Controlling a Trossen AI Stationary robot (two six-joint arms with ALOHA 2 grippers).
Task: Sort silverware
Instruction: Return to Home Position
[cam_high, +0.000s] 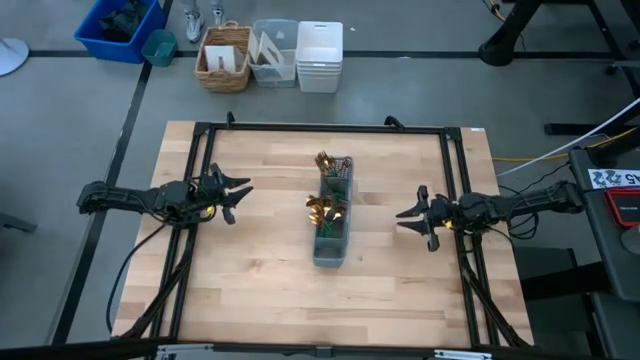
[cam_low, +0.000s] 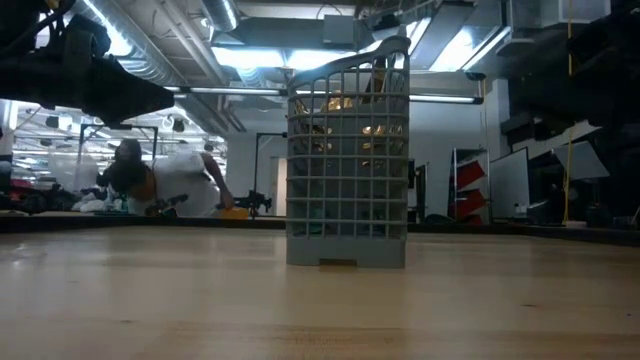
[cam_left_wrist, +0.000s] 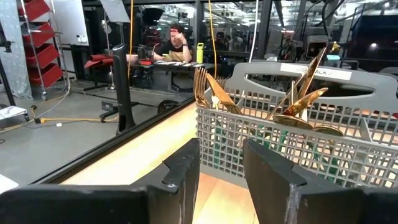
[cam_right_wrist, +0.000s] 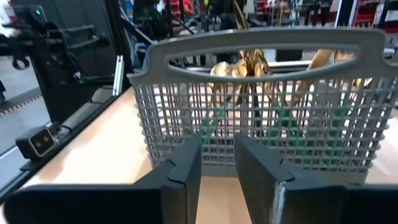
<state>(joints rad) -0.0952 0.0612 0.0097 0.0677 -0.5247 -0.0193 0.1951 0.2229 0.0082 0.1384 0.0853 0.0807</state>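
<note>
The left gripper (cam_left_wrist: 219, 158) and the right gripper (cam_right_wrist: 217, 155) are pictured with jaws parted and nothing held, each stationed at its own side of the surface (cam_high: 250, 280) and pointed at the grey caddy (cam_high: 332, 254) set in the middle. The silverware (cam_high: 326, 208) is shown stood in the caddy's compartments, gold heads up and green handles down, and no loose piece can be made out on the wood. The sorting is judged complete, with only the parking of the arms left.
</note>
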